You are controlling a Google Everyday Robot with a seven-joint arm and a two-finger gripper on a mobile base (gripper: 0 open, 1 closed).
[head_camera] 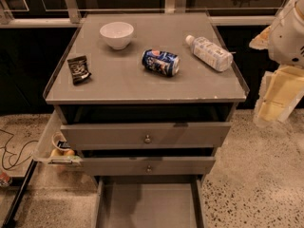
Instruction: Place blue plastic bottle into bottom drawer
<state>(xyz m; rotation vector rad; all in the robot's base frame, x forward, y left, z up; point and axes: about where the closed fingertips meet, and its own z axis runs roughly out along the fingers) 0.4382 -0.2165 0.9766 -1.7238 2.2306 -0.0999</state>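
Note:
The blue plastic bottle lies on its side at the back right of the grey cabinet top, white cap pointing to the back left. The bottom drawer is pulled out at the foot of the cabinet, and its shallow grey tray shows nothing inside. My gripper hangs off the cabinet's right side, below the white arm. It is to the right of the bottle, lower in the view, and not touching it.
A dark blue soda can lies on its side at the middle of the top. A white bowl stands at the back left, and a black snack packet lies at the left. The two knobbed upper drawers are slightly open. A clear side bin holds small items.

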